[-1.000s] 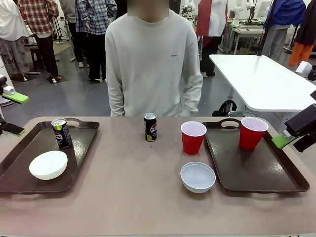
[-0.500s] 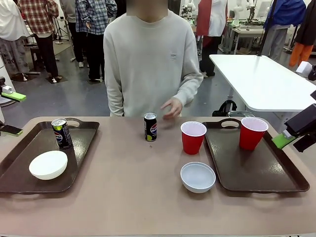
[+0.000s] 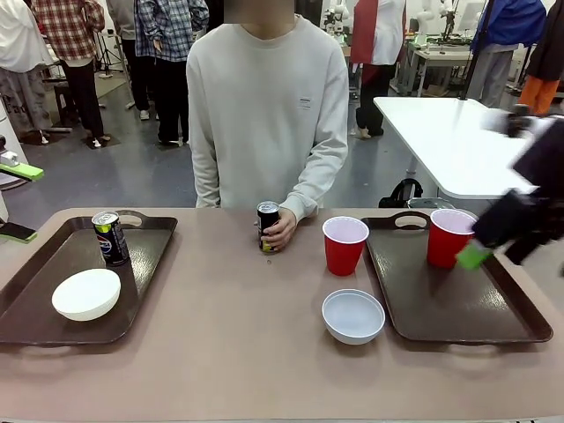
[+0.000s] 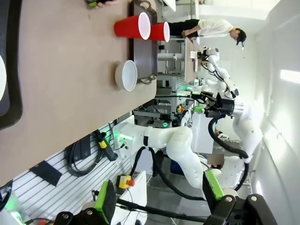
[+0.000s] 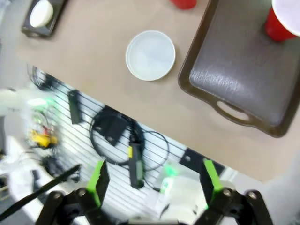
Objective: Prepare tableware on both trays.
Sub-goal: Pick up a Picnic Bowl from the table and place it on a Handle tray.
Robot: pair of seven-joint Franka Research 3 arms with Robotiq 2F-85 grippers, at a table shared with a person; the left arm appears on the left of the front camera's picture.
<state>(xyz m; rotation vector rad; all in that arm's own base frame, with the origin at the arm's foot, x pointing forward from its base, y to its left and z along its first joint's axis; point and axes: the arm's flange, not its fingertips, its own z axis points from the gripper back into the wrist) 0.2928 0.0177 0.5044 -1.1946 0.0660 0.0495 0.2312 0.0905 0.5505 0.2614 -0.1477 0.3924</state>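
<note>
Starting on the robot's left, you will find the left tray (image 3: 150, 256) carrying one soda can (image 3: 110, 236), upright at its far end. One white bowl (image 3: 86, 293) sits on the same tray nearer the robot, apart from the can. The right tray (image 3: 458, 300) carries a single red cup (image 3: 450, 236), upright near its far handle.

Three items stand on the bare table (image 3: 220, 335) between the trays:
- A second can (image 3: 268, 220) is upright near the far edge, with the person's hand (image 3: 282, 233) wrapped around its lower part.
- A second red cup (image 3: 345, 245) is upright just beside the right tray's left rim.
- A second bowl (image 3: 353, 315) sits nearer the robot than that cup, just beside the same rim and not on the tray.

Your left gripper (image 4: 158, 190) is released. Its wrist view shows the green pads spread wide with nothing between them, off the table's near edge.

Your right gripper (image 5: 153, 174) is also spread and empty. Its wrist view looks down past the table's near edge, with the second bowl and the right tray's near handle beyond the fingers.

In the front view the right arm is blurred. One green pad sits over the right tray's right side, close to the red cup there. You cannot tell from that view whether it is clear of the cup.
</note>
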